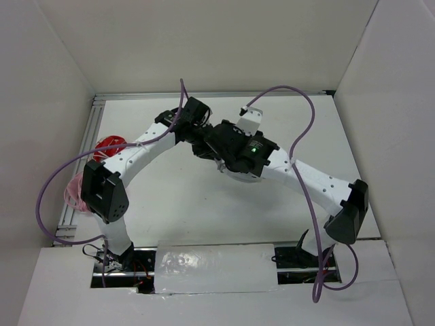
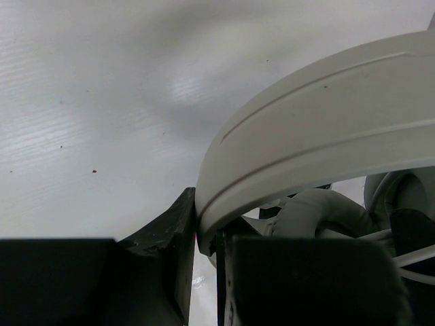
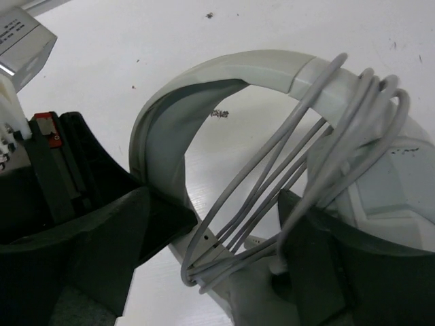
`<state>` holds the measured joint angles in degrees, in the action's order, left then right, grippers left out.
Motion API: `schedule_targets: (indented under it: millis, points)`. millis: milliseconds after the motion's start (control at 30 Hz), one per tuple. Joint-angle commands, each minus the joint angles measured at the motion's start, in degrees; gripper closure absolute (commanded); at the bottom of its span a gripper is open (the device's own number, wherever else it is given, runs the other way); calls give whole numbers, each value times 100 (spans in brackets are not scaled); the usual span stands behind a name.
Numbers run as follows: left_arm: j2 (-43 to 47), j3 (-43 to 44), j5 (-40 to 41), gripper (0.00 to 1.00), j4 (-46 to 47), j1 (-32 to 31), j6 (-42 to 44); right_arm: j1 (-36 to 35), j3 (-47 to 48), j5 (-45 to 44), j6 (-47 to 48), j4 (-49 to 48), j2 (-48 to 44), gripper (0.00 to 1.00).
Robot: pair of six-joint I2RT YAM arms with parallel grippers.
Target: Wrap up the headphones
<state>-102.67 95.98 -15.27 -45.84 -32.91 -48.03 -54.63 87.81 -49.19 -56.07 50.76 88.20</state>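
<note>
Grey cable loops (image 3: 211,268) could be dragged loose by the released right gripper (image 3: 228,217); headphones (image 2: 306,136) are clamped in the left gripper (image 2: 207,238)

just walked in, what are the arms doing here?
Both arms meet mid-table over the grey-white headphones. The left tool is clamped on the headband. The cable lies in several loops over the headphones, and the right tool stands open around those loops. The wrap looks mostly done.
</note>
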Motion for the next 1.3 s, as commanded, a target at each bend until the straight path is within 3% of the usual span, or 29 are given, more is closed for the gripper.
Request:
schedule_targets:
  millis: [0, 67, 100, 167, 400, 800, 1067, 1167, 1267]
  points:
    - [423, 105, -248, 100, 857, 171, -189, -65, 26, -249, -290, 1207, -338, 14]
    - [441, 96, -266, 100, 902, 179, -180, -83, 17, -301, -430, 1348, -418, 13]
    - [441, 105, -275, 100, 902, 179, -189, -83, 26, -354, -509, 1409, -444, 5]
    - [467, 87, -249, 100, 911, 171, -207, -92, 17, -390, -667, 1506, -558, 0]
    - [476, 87, -301, 100, 1007, 179, -207, -100, -36, -284, -510, 1269, -735, 0]
    - [406, 184, -275, 100, 945, 179, -277, -241, 447, -530, -1238, 2630, -532, 0]
    - [388, 140, -389, 100, 1130, 171, -233, -530, 657, -723, -1222, 2859, -664, 0]
    - [362, 140, -407, 100, 1130, 170, -189, -566, 895, -820, -951, 2703, -909, 0]
    - [362, 122, -372, 100, 1113, 179, -119, -566, 738, -558, -82, 1959, -1252, 0]
